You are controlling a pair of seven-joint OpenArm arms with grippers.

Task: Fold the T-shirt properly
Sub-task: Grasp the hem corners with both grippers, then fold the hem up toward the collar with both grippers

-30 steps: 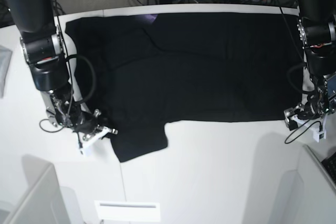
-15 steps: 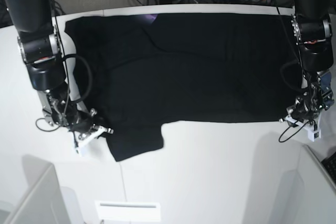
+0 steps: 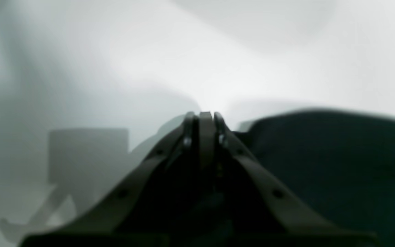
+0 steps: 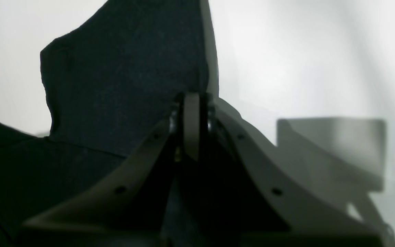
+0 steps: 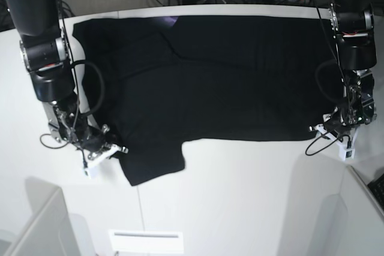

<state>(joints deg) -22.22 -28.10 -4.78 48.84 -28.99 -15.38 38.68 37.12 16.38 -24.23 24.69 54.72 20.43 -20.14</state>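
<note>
Black T-shirt (image 5: pixel 216 76) lies flat across desk (image 5: pixel 240 196). Left gripper (image 5: pixel 324 129) pinched at hem corner, right gripper (image 5: pixel 117 148) clamped on sleeve edge. Lift both evenly, keeping near edge taut.

large black short-sleeved cloth T-shirt (image 5: pixel 222 76): 1 | black robot arms: 2 | white-tipped metal pincers: 2, left pincer (image 5: pixel 327 129), right pincer (image 5: pixel 114 148) | flat white worktop (image 5: pixel 240 196): 1

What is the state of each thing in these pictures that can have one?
Large black cloth T-shirt: spread flat on the white table, plain side up, not yet folded.
Left hand: shut at the shirt's bottom corner.
Right hand: shut at the near sleeve's edge.
</note>
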